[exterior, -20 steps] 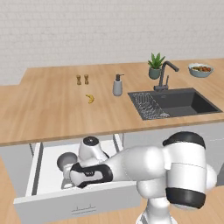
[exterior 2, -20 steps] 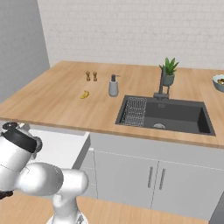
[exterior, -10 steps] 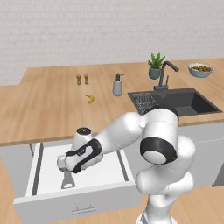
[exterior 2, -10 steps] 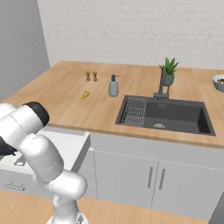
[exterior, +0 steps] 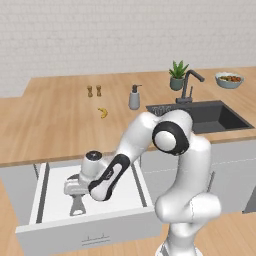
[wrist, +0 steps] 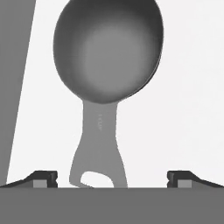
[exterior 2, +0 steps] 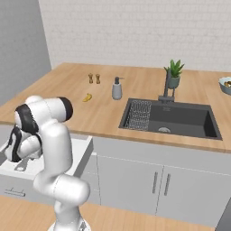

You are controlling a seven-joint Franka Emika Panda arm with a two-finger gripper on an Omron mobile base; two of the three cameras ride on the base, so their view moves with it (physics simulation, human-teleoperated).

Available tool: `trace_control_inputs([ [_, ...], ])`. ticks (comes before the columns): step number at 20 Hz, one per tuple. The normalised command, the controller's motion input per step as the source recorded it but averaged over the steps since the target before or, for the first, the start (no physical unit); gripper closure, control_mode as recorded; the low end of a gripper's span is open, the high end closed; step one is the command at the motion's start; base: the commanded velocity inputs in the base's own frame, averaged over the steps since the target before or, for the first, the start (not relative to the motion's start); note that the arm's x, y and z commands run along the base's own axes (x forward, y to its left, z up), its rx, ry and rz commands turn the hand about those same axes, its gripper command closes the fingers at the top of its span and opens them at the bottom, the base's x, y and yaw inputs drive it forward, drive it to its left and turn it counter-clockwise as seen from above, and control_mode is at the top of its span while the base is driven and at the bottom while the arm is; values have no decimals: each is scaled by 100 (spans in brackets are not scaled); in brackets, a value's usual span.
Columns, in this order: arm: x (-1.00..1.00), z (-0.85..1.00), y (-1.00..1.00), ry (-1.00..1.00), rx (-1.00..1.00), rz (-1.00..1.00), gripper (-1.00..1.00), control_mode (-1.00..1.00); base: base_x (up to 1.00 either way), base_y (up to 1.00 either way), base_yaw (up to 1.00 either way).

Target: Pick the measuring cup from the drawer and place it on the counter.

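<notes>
In open drawer [exterior: 55,177], on white floor: measuring cup [wrist: 107,57] lying flat, round bowl away from hand, flat handle with end hole toward it. End effector [wrist: 112,178] low over handle end, fingertips [wrist: 43,178] spread wide either side, handle between, not touching. Arm bent down from base into drawer, hand above cup [exterior: 77,204]. Drawer pulled out below counter [exterior: 45,120]. On counter: banana [exterior: 103,112], soap dispenser [exterior: 134,97], two small shakers [exterior: 94,91], well apart from drawer. Sink [exterior 2: 180,121] to right.
</notes>
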Motion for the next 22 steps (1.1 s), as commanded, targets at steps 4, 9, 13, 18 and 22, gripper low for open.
trace_control_inputs([
  [4,32,-34,39,0,-6,0,-100,-100,0,0,0],
  [9,48,-20,56,0,-4,0,-100,-100,0,0,0],
  [13,12,-32,4,0,-5,0,100,-100,0,0,0],
  [18,0,17,-37,0,0,0,100,-100,0,0,0],
  [22,0,96,-11,-2,0,0,100,-100,0,0,0],
])
